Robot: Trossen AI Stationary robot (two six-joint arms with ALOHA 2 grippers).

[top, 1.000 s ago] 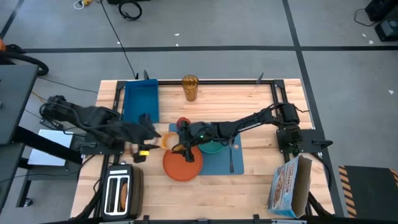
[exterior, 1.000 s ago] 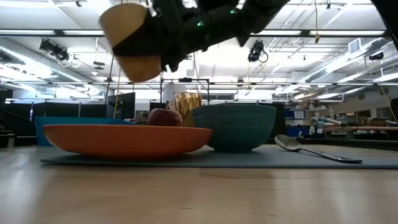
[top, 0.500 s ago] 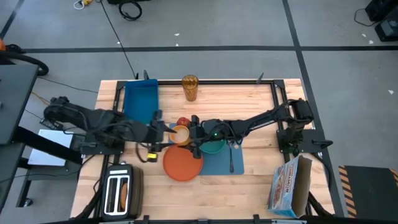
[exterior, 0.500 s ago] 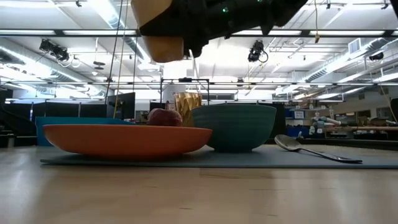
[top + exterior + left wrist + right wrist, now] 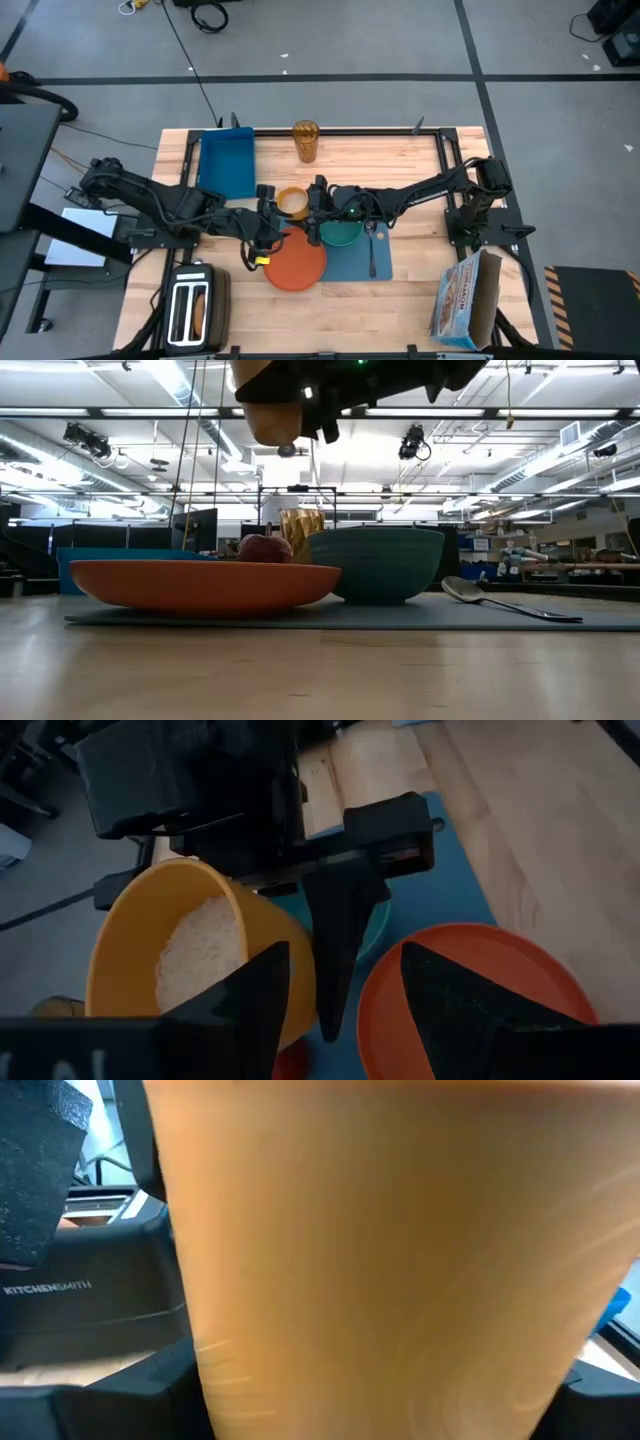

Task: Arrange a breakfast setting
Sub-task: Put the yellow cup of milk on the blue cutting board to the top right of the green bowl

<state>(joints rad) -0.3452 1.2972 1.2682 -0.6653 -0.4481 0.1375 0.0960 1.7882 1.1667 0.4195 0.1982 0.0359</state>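
While mat (image 5: 352, 262), plate (image 5: 295, 263), bowl (image 5: 343, 234), spoon (image 5: 372, 250) and apple (image 5: 263, 547) sit mid-table, right gripper (image 5: 318, 207) holds cup (image 5: 291, 203) aloft, unplaced; left gripper (image 5: 262, 238) spread, empty; bread in toaster.

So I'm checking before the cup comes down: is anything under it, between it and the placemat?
Yes. The right gripper holds the orange cup up over the red apple, beside the orange plate and teal bowl; bare placemat shows farther right.
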